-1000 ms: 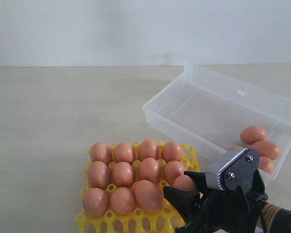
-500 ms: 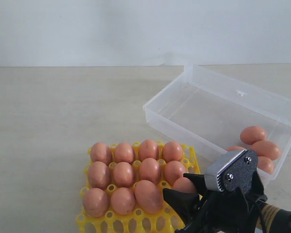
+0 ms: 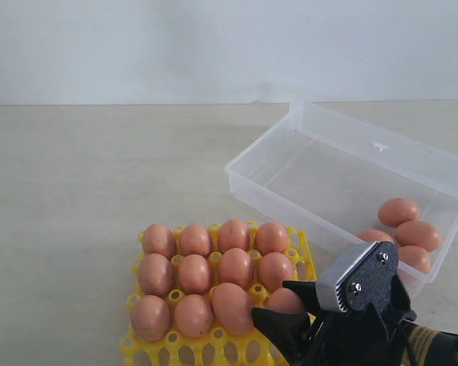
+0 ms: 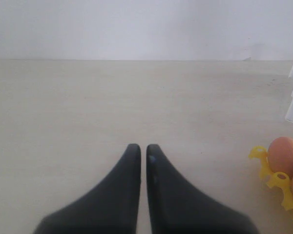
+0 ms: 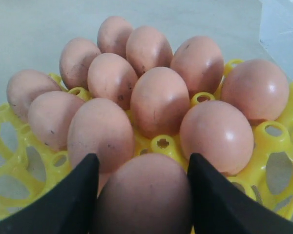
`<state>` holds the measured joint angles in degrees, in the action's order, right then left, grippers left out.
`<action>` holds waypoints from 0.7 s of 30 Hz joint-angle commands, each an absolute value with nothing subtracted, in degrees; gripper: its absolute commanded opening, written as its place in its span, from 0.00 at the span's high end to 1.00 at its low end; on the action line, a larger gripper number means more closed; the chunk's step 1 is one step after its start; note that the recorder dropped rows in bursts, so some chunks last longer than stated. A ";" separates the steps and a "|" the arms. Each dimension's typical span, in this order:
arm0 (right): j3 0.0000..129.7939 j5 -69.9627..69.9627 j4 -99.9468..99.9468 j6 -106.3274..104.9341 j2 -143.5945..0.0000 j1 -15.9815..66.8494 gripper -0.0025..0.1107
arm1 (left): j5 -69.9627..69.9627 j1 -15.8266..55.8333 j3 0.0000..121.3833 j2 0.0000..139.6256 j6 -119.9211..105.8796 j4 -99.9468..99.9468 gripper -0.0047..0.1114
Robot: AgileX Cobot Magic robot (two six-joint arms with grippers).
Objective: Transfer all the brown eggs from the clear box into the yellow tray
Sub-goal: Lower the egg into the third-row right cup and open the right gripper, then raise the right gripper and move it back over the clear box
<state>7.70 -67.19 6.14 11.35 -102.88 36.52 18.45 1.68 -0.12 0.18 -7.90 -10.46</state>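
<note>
Right wrist view: the right gripper [image 5: 141, 158] clamps an egg [image 5: 144, 202] (bottom cut off) over the tray [image 5: 154, 141]. Tips of the left gripper [image 4: 140, 147] sit together, its arm unseen.

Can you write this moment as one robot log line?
right gripper: shut on smooth brown egg, at bright yellow plastic egg tray | left gripper: shut, empty | clear plastic box: some brown eggs inside
</note>
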 commanded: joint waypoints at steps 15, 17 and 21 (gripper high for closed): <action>7.55 -69.96 2.71 9.76 -101.65 36.55 0.43 | 17.80 1.92 0.00 0.00 -7.51 -10.91 0.92; 8.16 -69.96 -1.62 9.11 -96.80 36.55 0.43 | 17.80 1.92 0.00 0.00 -7.51 -10.91 0.92; 10.84 -69.96 -38.85 -4.05 -80.54 36.55 0.43 | 17.80 1.92 0.00 0.00 -7.51 -10.91 0.92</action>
<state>9.86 -69.31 -24.88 2.19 -85.11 36.62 18.45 1.68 -0.12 0.18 -7.90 -10.46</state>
